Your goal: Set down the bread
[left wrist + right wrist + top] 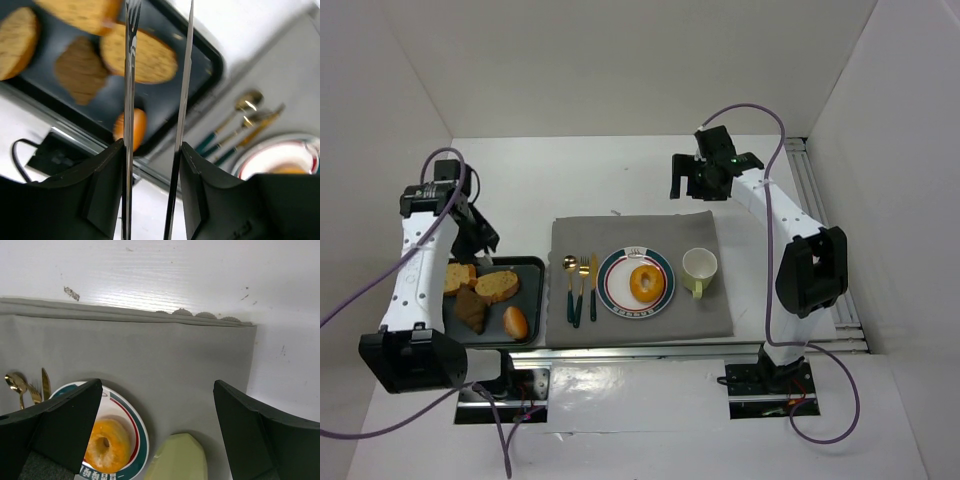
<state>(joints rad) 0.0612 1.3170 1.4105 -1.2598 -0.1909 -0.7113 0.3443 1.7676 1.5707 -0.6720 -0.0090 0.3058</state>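
Note:
A dark tray [531,300] at the left holds three toasted slices [497,285], a dark piece [470,310] and a small orange bun [515,322]. A ring-shaped bread [646,283] lies on the striped plate [610,268]. My left gripper [480,238] hovers over the tray's far edge and grips metal tongs [131,75], whose blades are apart and empty. In the left wrist view [152,150] the blades point over a slice [145,57] and the bun [134,127]. My right gripper [705,178] is open and empty above the mat's far edge, also in its wrist view [157,385].
A grey mat [620,235] carries the plate, a pale green cup [700,268] to its right and a gold spoon, fork and knife [580,285] to its left. White walls enclose the table. A rail runs along the right side [820,200].

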